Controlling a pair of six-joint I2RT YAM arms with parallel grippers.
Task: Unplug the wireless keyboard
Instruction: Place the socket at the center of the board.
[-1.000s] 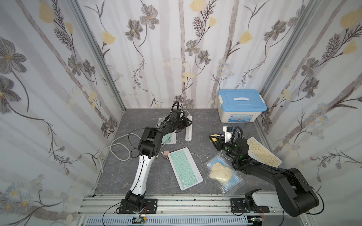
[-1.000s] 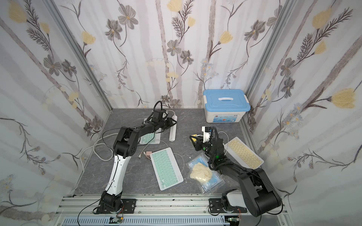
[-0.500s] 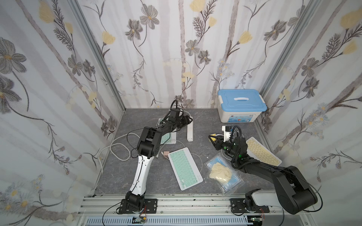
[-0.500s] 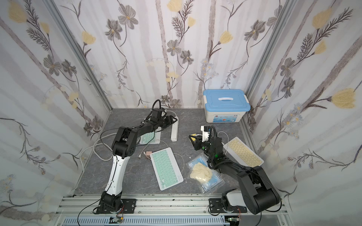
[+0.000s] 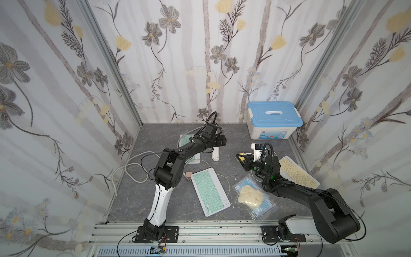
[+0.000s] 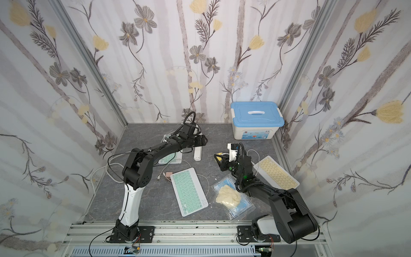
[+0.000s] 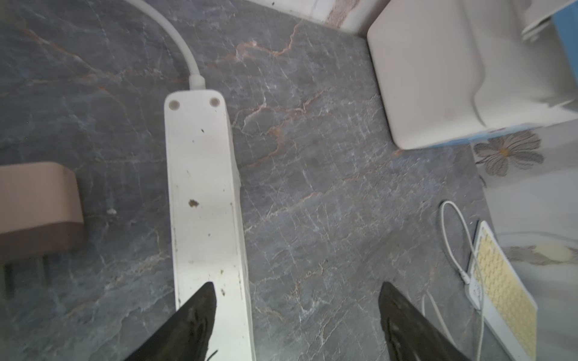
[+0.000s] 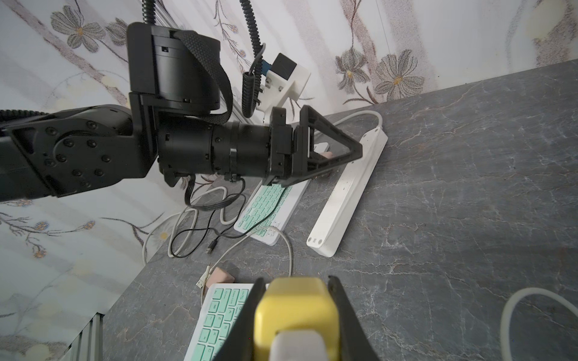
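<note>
Power strip (image 7: 203, 203) beside pink adapter (image 7: 37, 200), box (image 7: 431, 78) nearby

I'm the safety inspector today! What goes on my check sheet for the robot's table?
Surface: grey marbled table.
Job's things: white strip; yellow plug, held clear of the strip; yellow keyboard; middle green keyboard; far green keyboard, partly under the left arm.
Clutter: blue-lidded box; plastic bag; pink adapter.
Grippers: left gripper open, empty, one finger over the strip; right gripper shut on the yellow plug.
Cables: thick white cord, looped; thin white cable reaching the yellow keyboard; black cable, end loose.
Surroundings: flowered walls; metal rail in front.
</note>
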